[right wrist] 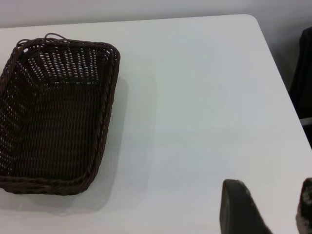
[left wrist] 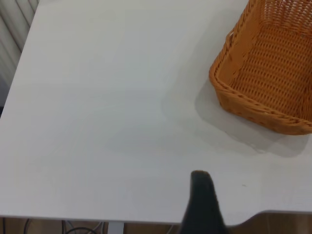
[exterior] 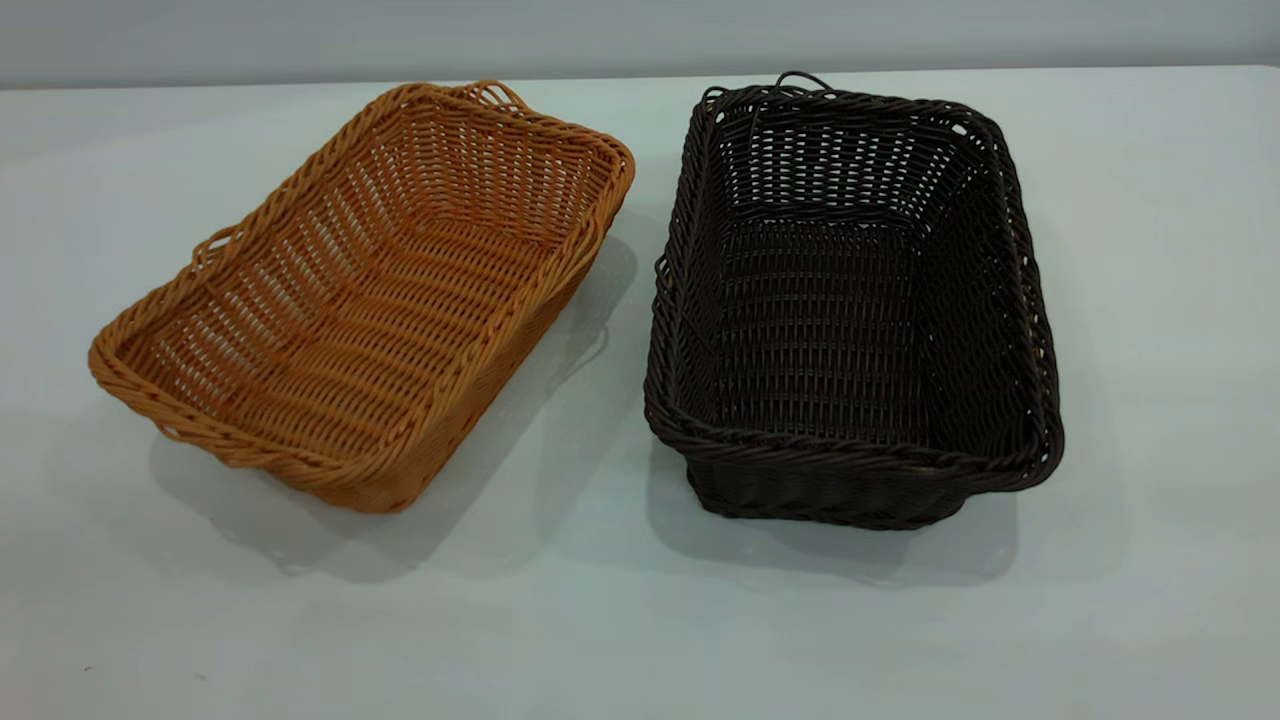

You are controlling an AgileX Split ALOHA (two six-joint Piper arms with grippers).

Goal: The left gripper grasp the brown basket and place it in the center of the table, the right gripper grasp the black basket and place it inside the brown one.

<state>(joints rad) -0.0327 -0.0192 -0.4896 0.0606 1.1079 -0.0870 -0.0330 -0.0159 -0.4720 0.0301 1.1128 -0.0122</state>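
Note:
The brown basket (exterior: 370, 320) lies on the white table (exterior: 640, 620), left of the middle and turned at an angle. The black basket (exterior: 830, 330) stands right beside it, a narrow gap between them. Both baskets are empty. Neither gripper shows in the exterior view. In the left wrist view my left gripper (left wrist: 202, 200) shows only as a dark tip above the table's edge, well away from the brown basket (left wrist: 273, 73). In the right wrist view my right gripper (right wrist: 269, 184) is open and empty, above bare table, well away from the black basket (right wrist: 53, 122).
A grey wall runs behind the table's far edge (exterior: 640, 75). The left wrist view shows a table edge (left wrist: 146, 220) with cables below it. A dark object (right wrist: 304, 63) stands past the table's side in the right wrist view.

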